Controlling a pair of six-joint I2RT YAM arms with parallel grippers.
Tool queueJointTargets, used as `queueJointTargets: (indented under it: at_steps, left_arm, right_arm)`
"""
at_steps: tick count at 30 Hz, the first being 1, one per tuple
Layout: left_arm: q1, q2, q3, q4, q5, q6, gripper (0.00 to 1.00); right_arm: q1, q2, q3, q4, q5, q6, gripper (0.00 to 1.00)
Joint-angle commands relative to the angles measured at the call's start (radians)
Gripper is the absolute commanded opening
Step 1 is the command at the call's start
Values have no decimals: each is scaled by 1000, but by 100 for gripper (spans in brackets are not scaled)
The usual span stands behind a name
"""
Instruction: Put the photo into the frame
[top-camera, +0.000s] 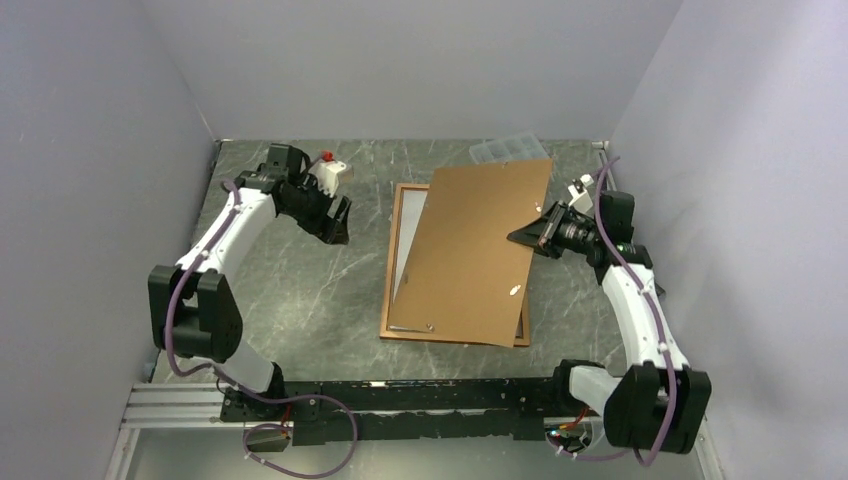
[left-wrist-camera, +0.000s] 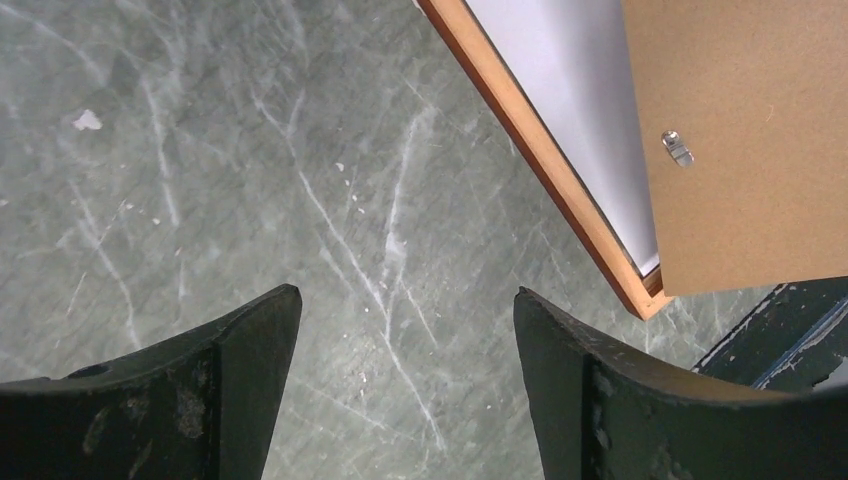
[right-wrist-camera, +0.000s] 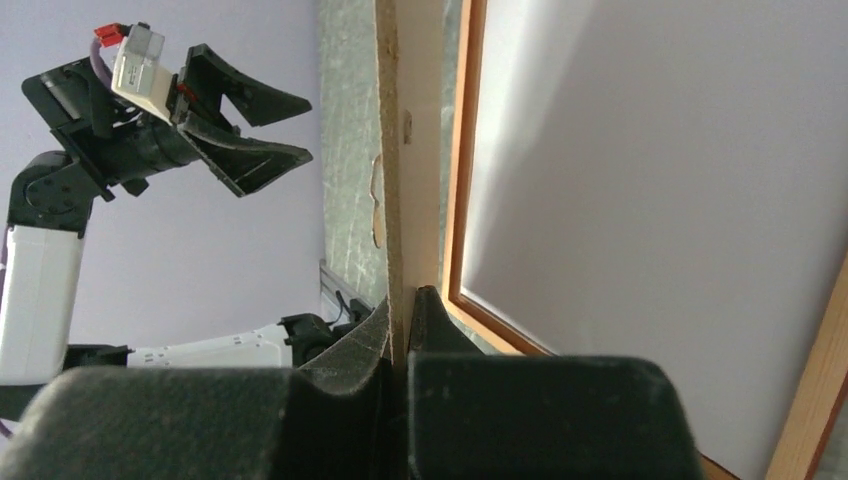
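The right fingers (right-wrist-camera: 432, 320) are pinched tight on the edge of the one board (top-camera: 480, 250), holding it tilted over the one frame (top-camera: 390, 260). One white sheet, apparently the photo (left-wrist-camera: 570, 100) face down, lies inside below them. The left fingers (left-wrist-camera: 250, 340) gape wide, empty, left of the frame

Matt brown backing board (top-camera: 480, 250), smooth reddish-wood frame (top-camera: 391, 260), marble-look table (top-camera: 300, 290)

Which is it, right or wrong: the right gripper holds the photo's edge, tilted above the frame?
Wrong: what the right gripper holds by the edge is the brown backing board, tilted above the frame. The right wrist view shows it.
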Motion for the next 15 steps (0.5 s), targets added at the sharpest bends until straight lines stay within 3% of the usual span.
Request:
queueJointTargets:
  at_steps: [1, 15]
  left_arm:
    - [-29, 41, -1, 68, 7, -29, 82]
    - [-44, 123, 2, 109, 52, -32, 72]
  right_arm:
    - [-6, 99, 115, 19, -107, -86, 0]
    - [-6, 336, 227, -30, -168, -233, 0]
